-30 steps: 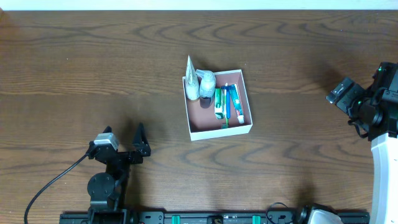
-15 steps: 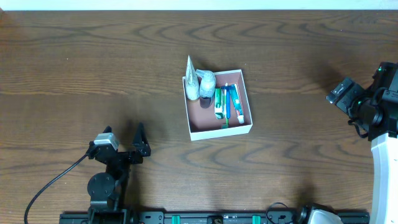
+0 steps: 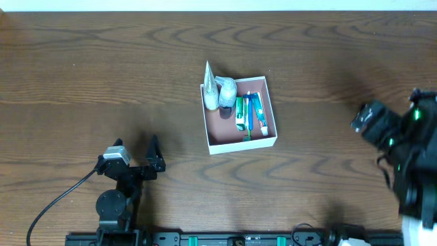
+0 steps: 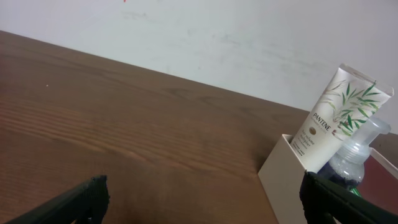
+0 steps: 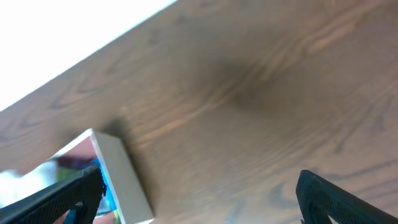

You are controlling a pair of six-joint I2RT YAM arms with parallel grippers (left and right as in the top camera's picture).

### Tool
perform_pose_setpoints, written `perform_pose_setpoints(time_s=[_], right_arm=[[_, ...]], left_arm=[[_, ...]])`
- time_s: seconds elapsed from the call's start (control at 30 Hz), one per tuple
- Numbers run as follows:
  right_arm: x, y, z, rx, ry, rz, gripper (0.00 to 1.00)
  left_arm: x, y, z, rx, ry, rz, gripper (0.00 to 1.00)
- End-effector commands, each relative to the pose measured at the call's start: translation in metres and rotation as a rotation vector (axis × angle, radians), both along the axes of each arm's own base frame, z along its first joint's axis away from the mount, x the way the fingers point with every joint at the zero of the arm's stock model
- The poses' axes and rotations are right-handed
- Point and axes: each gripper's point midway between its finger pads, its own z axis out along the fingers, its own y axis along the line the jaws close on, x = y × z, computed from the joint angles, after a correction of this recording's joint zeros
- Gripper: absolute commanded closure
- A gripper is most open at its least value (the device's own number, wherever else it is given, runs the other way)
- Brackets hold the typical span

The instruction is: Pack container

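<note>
One container (image 3: pixel 243 144) sits mid-table (image 3: pixel 102 68), open face up, almost square, so no real long axis. It's twisted slightly, its far-left corner a bit left of square with the table edges. In the left wrist view its far-left corner shows at the right; the right wrist view is blurred and shows one white corner (image 5: pixel 124 174).

Inside: a tube (image 3: pixel 209 78) stands upright in the far-left corner, poking above the wall. A clear pump bottle (image 3: pixel 227 89) is just beside it on its right. Green-and-blue tubes (image 3: pixel 249 113) lie flat along the right half, running near-to-far. The near-left floor is bare reddish-brown.

Bare wood on all four sides, both arms well apart from the box.

Left gripper (image 3: pixel 153 158) is near-left of the box, jaws spread wide, nothing between them (image 4: pixel 208 199). Right gripper (image 3: pixel 365 117) is far off to the right (blurry overhead), jaws also apart and holding nothing (image 5: pixel 199 199).

Writing: "PANTENE" on the upright tube (image 4: pixel 329 118), with green leaf print; the pump bottle (image 4: pixel 354 158) carries no readable label. Print on the flat tubes is too small to read.
</note>
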Motion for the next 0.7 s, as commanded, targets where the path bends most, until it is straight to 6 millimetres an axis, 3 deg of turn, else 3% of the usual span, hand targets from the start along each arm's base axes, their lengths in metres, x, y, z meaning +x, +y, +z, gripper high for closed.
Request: perform_pose_setpoints(time_s=[0.0,0.17,0.37,0.5,0.67], right_arm=[[-0.02,0.011,-0.005,-0.015,-0.038,0.039,0.01],[-0.048,0.019,-0.021,-0.019,-0.091,0.069,0.01],[-0.068,0.029,-0.064,-0.02,-0.088,0.119,0.01],[-0.054,0.035,-0.075,-0.046,-0.189,0.166,0.01],[-0.024,0.065,-0.074,-0.229,-0.395,0.44,0.01]], left_arm=[[-0.001,-0.002,-0.014,0.016,0.046,-0.013,0.02],[-0.001,-0.002,-0.014,0.016,0.046,-0.013,0.02],[-0.001,-0.002,-0.014,0.016,0.046,-0.013,0.02],[-0.001,-0.002,-0.014,0.016,0.046,-0.013,0.02],[-0.001,-0.002,-0.014,0.016,0.046,-0.013,0.02]])
